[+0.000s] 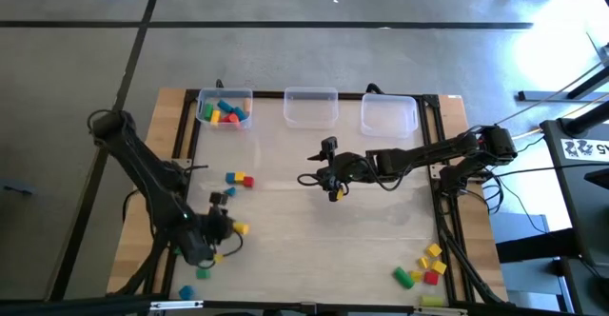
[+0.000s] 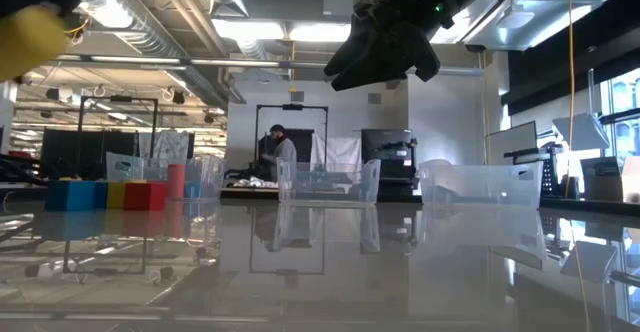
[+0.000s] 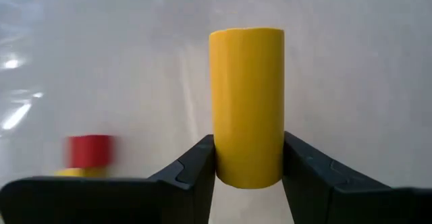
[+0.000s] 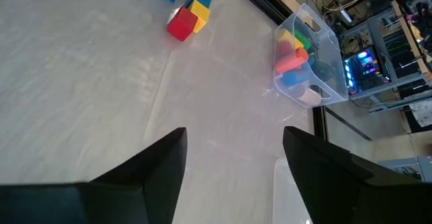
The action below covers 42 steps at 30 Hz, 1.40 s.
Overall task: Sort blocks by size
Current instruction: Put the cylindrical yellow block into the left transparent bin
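My left gripper (image 1: 231, 228) is near the table's near left corner, shut on a yellow cylinder block (image 3: 247, 102), which also shows high up in the low view (image 2: 30, 37). My right gripper (image 4: 233, 140) hovers open over the middle of the table (image 1: 333, 188) with nothing between its fingers. A blue, a yellow and a red block (image 1: 240, 179) stand together on the table left of centre. More blocks lie in the far-left clear bin (image 1: 225, 112), at the near right (image 1: 424, 266) and at the near left (image 1: 201, 273). My left gripper pinches the yellow cylinder by its curved side, near one end (image 3: 247, 166), between its two fingers (image 3: 196, 163). The cylinder's length runs on out beyond the fingertips. It is lifted clear of the table.
Three clear bins stand along the far edge: the left one (image 1: 204, 99) holds blocks, the middle (image 1: 310, 95) and right (image 1: 388, 102) ones show none. Bare tabletop lies between the two arms. A person stands in the room far behind the table (image 2: 283, 152).
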Tool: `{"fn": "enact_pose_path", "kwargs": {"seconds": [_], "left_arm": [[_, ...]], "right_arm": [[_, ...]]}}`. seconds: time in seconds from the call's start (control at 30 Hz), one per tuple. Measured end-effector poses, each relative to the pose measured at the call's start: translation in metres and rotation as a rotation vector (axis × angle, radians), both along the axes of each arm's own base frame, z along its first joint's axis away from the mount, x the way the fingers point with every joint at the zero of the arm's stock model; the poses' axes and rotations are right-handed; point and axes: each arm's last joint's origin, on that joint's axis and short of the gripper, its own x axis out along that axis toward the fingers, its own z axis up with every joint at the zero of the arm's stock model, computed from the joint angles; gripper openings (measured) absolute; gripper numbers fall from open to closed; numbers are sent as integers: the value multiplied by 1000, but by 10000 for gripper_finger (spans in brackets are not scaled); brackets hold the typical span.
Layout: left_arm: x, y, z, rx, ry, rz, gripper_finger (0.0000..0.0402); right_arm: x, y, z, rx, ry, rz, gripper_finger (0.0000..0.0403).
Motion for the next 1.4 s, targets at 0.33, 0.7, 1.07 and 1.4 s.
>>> {"fn": "enact_pose_path", "kwargs": {"seconds": [0.33,0.7,1.07,1.4], "left_arm": [[2,57,37,49,-217,281,134],[5,110,45,159,-285,651,137],[11,165,46,289,-304,1005,139],[11,209,46,334,-195,1157,138]], "right_arm": [[0,0,0,0,0,0,250],[0,0,0,0,0,0,250],[0,-1,0,-15,-1,-18,250],[0,-1,0,-15,-1,-18,250]]}}
